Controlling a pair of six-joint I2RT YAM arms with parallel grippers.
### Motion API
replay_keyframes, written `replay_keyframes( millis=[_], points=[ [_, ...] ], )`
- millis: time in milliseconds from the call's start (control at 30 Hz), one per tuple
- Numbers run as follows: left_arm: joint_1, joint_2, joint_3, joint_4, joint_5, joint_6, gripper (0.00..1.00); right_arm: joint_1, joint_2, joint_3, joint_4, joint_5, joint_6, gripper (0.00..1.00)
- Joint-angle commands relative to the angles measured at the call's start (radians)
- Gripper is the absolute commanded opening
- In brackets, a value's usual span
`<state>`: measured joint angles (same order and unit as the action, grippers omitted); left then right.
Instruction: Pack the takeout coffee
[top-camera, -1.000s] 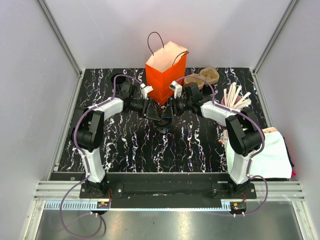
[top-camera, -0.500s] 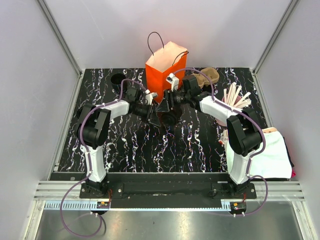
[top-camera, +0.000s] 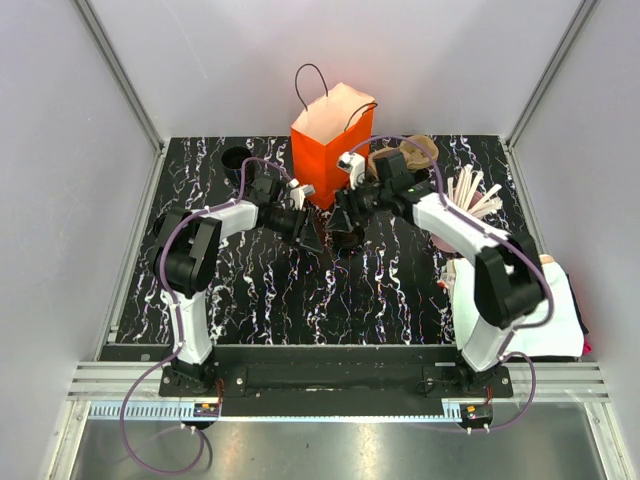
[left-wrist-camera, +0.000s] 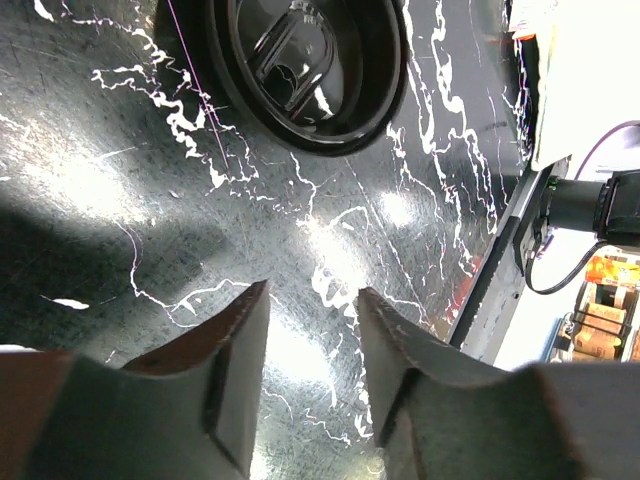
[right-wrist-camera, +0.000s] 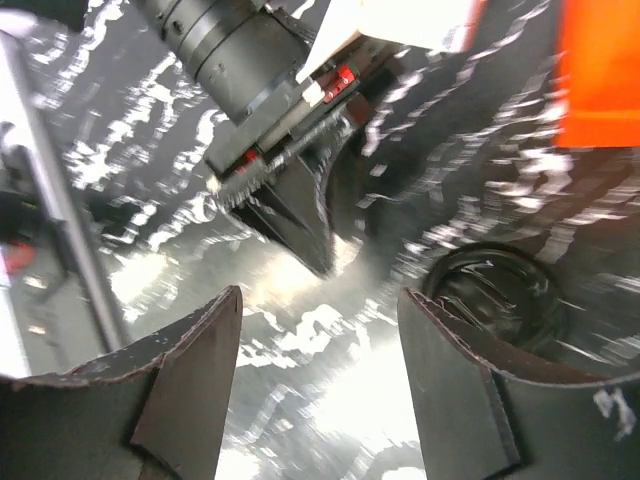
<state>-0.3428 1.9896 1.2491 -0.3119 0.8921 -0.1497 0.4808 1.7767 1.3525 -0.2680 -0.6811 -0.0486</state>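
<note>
In the middle of the table (top-camera: 250, 290), just in front of the bag (top-camera: 332, 150), stands the cup (top-camera: 347, 238). It is black, its round black lid is on, and it rests on the dark marbled surface. It is outside the bag and no finger touches it.

The left gripper (left-wrist-camera: 312, 295) is low over the table, just to the left of the cup. Its two fingers are apart and only the bare table shows in the gap between them. In the left wrist view the cup lies ahead of the fingertips, not between them.

The right gripper (right-wrist-camera: 320, 300) reaches in from the right side and hangs close to the cup, between it and the bag. Its fingers are spread wide and hold nothing. In the right wrist view the cup is beside the right finger, outside the gap, and the left gripper points toward it from the other side.

The orange bag stands upright at the far side of the table, its mouth open. To the right of it lies a brown tray (top-camera: 405, 155), and nearer the right edge a pink cup (top-camera: 470, 195) with white sticks. A white cloth (top-camera: 530, 310) lies at the right edge.
</note>
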Motion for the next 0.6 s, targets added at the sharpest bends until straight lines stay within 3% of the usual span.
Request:
replay_keyframes(
  millis=[0,133,233,567],
  points=[
    [0.002,-0.048,-0.002,0.030,-0.010,0.024,0.48,-0.063,-0.184,-0.053,-0.069,0.130,-0.278,0.70],
    [0.002,-0.063,-0.004,0.028,-0.019,0.036,0.51,-0.117,-0.227,-0.133,-0.048,0.319,-0.465,0.69],
    [0.002,-0.067,-0.002,0.023,-0.012,0.047,0.54,-0.130,-0.229,-0.200,0.068,0.400,-0.588,0.69],
    [0.008,-0.097,0.001,-0.018,0.042,0.116,0.64,-0.142,-0.073,-0.277,0.443,0.520,-0.858,0.69]
  ],
)
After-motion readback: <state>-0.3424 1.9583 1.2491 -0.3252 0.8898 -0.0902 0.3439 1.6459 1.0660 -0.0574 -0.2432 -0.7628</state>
